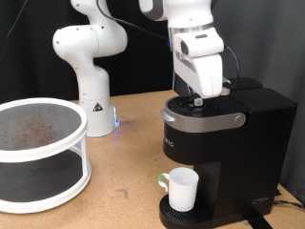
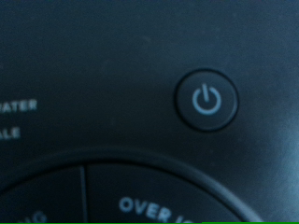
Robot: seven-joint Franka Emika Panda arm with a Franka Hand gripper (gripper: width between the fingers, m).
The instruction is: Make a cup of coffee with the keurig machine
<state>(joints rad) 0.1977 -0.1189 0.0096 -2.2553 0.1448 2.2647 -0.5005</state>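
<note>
The black keurig machine (image 1: 224,143) stands at the exterior view's right, lid down. The white cup (image 1: 181,188) sits on its round drip base under the spout. My gripper (image 1: 198,97) hangs straight down over the machine's top button panel, fingertips at or just above it. The wrist view is filled by the panel: a round dark power button (image 2: 206,100) and part of a large ring of brew buttons (image 2: 140,191). No fingers show in the wrist view. Nothing shows between the fingers.
A white two-tier round rack (image 1: 38,153) with a dark mesh top stands at the exterior view's left. The white arm base (image 1: 93,72) is at the back, with a small blue light beside it. The wooden table (image 1: 124,196) stretches across the front.
</note>
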